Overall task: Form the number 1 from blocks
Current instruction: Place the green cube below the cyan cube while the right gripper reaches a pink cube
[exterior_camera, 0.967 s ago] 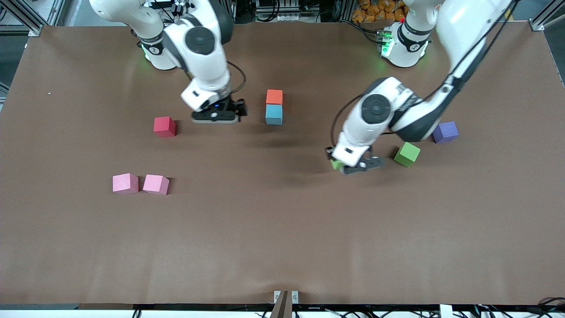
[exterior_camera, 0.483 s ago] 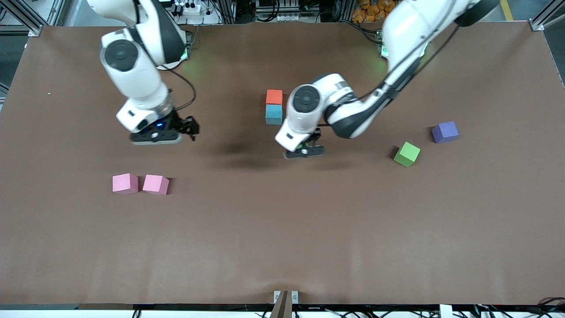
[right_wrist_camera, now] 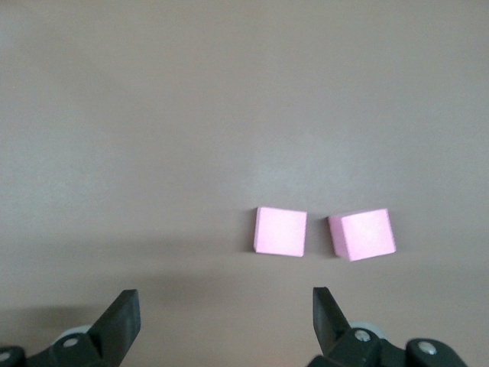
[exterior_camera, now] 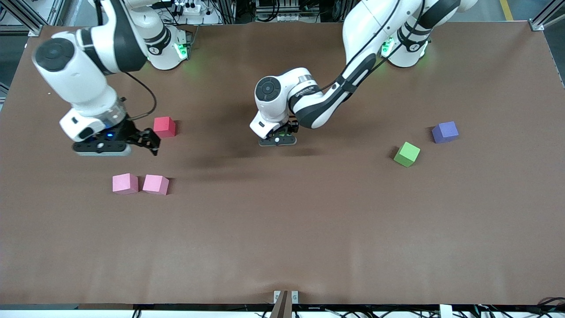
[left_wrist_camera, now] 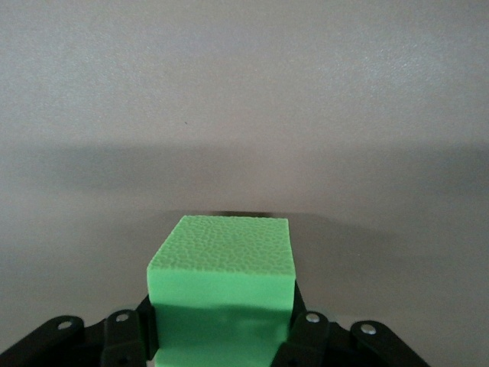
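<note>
Nearest the front camera, two pink cubes sat just beside each other toward the right arm's end of the worktop, a thin gap between them, one squared up and the other turned a little. They looked matte and faintly grainy, like cut foam.

Over the bare brown cloth slightly farther from that camera hung the right gripper, its fingers spread wide and empty. In the right wrist view both pink cubes lay ahead of the open fingers, so I judged it was lining up to take one for the line.

Toward the left arm's end, a loose green cube rested at an angle, with the purple cube near it and a little farther away; the red cube stood close by the right gripper.

At mid-worktop the left gripper was low over the cloth, fingers clamped on a second green cube. The left wrist view showed its pebbled foam top and crisp edges, pinched on two side faces so it stayed level for setting down. Whether it touched the worktop, I could not tell.

The orange and light blue cubes were hidden, presumably beneath that arm, so the line was not seen; I judged the green one was meant to extend it.
</note>
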`<state>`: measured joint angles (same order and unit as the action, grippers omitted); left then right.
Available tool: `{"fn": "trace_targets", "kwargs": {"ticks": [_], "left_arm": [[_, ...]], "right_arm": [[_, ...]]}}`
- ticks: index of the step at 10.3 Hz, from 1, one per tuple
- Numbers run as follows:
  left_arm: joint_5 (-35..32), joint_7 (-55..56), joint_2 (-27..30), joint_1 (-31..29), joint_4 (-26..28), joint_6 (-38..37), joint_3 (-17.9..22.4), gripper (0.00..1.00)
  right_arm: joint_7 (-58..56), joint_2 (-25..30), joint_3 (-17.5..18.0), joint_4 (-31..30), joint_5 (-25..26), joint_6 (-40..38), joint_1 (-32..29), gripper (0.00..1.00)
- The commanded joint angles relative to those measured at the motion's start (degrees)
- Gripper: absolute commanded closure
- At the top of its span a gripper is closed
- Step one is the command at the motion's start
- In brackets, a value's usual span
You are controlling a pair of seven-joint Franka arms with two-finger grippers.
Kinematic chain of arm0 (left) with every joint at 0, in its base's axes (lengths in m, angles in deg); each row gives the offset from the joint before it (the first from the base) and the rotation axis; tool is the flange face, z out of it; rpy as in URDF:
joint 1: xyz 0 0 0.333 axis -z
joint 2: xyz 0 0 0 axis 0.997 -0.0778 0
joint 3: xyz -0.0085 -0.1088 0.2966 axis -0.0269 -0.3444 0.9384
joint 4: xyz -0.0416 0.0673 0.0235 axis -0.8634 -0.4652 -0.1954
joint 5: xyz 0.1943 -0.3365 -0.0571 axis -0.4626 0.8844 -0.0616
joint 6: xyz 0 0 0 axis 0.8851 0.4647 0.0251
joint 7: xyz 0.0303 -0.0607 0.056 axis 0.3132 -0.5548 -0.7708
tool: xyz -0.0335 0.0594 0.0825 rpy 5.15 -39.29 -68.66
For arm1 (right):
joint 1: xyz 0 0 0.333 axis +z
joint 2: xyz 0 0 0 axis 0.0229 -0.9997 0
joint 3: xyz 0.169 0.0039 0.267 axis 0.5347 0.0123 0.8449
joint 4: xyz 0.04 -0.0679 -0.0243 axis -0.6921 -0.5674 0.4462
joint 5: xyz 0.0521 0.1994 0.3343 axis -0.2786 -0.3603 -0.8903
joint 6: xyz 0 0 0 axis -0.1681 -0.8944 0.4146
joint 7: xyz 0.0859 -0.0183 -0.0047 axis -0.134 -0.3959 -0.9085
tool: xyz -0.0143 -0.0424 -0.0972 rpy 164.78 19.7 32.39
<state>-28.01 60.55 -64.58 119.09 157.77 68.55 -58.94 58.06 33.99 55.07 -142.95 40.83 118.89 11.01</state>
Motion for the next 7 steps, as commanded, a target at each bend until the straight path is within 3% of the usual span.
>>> {"fn": "trace_targets", "kwargs": {"ticks": [1,3,5,7], "left_arm": [[1.3,-0.4,-1.4,1.4,-3.0,-1.7,1.0,1.00],[1.3,-0.3,-2.5,2.4,-4.6,-1.7,1.1,1.00],[1.3,-0.2,-3.2,3.7,-4.9,-1.7,1.1,1.00],[1.3,-0.2,-3.2,4.4,-4.8,-1.7,1.1,1.00]], "right_arm": [[-6.9,-2.0,1.6,1.0,0.9,1.3,-6.0,0.00],[-7.8,-6.8,1.6,1.1,-0.8,5.1,-8.0,0.00],[-7.9,-10.9,1.6,2.4,-8.1,6.6,-8.5,0.00],[-7.9,-14.7,1.5,4.4,-10.5,6.7,-8.5,0.00]]}}
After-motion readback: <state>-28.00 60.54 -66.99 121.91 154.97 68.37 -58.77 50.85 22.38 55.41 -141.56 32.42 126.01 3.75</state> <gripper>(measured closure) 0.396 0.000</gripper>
